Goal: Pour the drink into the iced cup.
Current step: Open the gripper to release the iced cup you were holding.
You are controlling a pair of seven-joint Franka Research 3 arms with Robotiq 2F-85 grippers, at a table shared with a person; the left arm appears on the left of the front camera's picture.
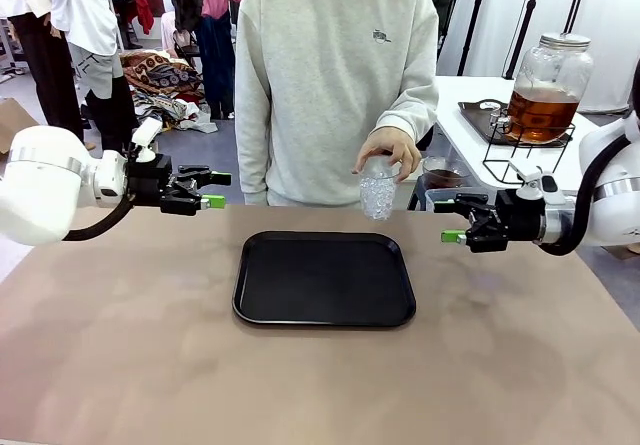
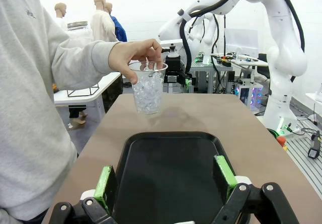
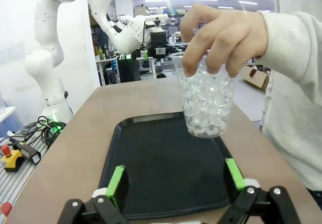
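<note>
Two tools, both with fingers spread apart and holding nothing. Left tool (image 1: 208, 190): hovers above the brown surface (image 1: 120, 345) at the left side, green pads pointing toward the middle; in the left wrist view its fingers (image 2: 104, 183) frame the near end of the tray. Right tool (image 1: 450, 221): hovers at the right side, pointing inward, level with the tray's far edge.

One black tray (image 1: 324, 277), rectangular with rounded corners, flat on the surface between the tools, bare.

One clear cup (image 1: 378, 191) filled with ice, held from above by the person's hand (image 1: 390, 151), off the surface, over the far edge just beyond the tray.

One glass dispenser jar (image 1: 547, 87) on a wire stand, on a white side table at far right behind the right arm; holds the amber-brown drink (image 1: 540, 115), roughly the lower half of the jar.
</note>
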